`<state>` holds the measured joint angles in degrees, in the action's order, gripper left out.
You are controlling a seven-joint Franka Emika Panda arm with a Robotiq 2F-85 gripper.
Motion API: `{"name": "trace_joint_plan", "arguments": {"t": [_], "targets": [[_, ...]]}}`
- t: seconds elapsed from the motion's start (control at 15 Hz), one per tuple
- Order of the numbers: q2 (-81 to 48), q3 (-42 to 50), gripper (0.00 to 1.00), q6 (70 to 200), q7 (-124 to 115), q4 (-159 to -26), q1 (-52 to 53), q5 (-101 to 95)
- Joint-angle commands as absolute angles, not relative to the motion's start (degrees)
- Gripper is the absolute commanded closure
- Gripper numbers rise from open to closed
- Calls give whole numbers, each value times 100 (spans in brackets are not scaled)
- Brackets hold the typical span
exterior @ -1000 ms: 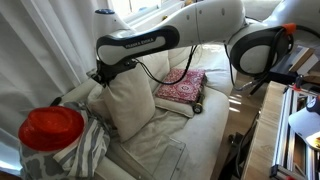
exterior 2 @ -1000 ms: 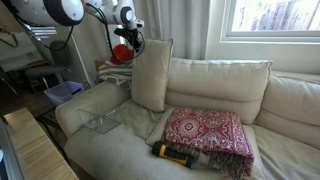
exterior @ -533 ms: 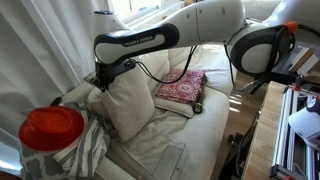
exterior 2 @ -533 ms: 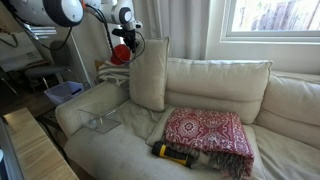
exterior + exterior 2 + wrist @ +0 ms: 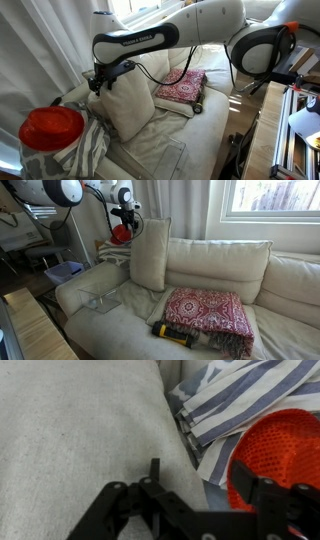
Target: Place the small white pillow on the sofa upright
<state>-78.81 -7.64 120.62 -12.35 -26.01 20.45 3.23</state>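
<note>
The gripper (image 5: 97,82) is shown spread wide and empty in the wrist view. Just beneath it, the small white pillow (image 5: 125,100) is propped upright on the sofa (image 5: 165,128). Judged soft, light and floppy, it is best pinched at a top corner.

Red mesh object (image 5: 275,455) and striped cloth (image 5: 235,395) crowd the small white pillow (image 5: 125,100).
</note>
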Motion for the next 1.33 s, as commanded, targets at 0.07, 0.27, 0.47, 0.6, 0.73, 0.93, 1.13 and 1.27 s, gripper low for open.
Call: {"name": "trace_joint_plan", "arguments": {"t": [0.07, 0.27, 0.47, 0.6, 0.73, 0.93, 1.13, 1.27], "targets": [[-7672, -947, 0, 11441, -1010, -2712, 1897, 603], [-7432, -1005, 0, 10886, -896, -2753, 1736, 712], [-7167, -1065, 0, 10401, -762, -2760, 1517, 827], [-7033, -1041, 0, 10148, -718, -2750, 1395, 864], [-6916, -945, 0, 9963, -590, -2732, 1304, 785], [-6797, -828, 0, 9977, -488, -2674, 1158, 714], [-6684, -707, 0, 10136, -664, -2613, 1019, 693], [-6608, -635, 0, 10248, -791, -2566, 929, 692]]}}
